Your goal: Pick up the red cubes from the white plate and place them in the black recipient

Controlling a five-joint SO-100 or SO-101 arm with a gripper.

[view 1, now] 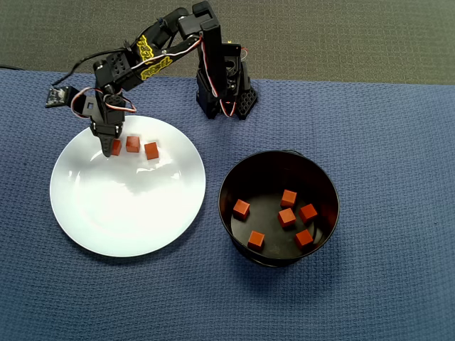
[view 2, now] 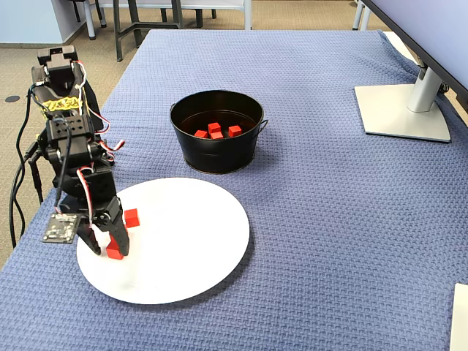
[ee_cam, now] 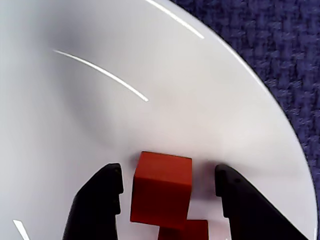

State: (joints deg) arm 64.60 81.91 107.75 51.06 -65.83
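Observation:
Three red cubes lie in a row on the far part of the white plate (view 1: pixel 128 206) in the overhead view: a left one (view 1: pixel 116 147), a middle one (view 1: pixel 132 143) and a right one (view 1: pixel 151 150). My gripper (view 1: pixel 109 144) is down on the plate, open, with its jaws on either side of the left cube (ee_cam: pixel 162 187); a small gap shows on each side. A second cube (ee_cam: pixel 182 230) lies just behind it. The black recipient (view 1: pixel 231 177) stands to the right of the plate and holds several red cubes (view 1: pixel 286 217). The fixed view shows the gripper (view 2: pixel 106 238), the straddled cube (view 2: pixel 115 252) and another cube (view 2: pixel 131 217).
The arm's base (view 1: pixel 227 85) stands behind the plate on the blue woven cloth (view 1: pixel 384 142). A monitor stand (view 2: pixel 406 110) sits at the far right in the fixed view. The table's left edge runs close beside the arm (view 2: pixel 22 241).

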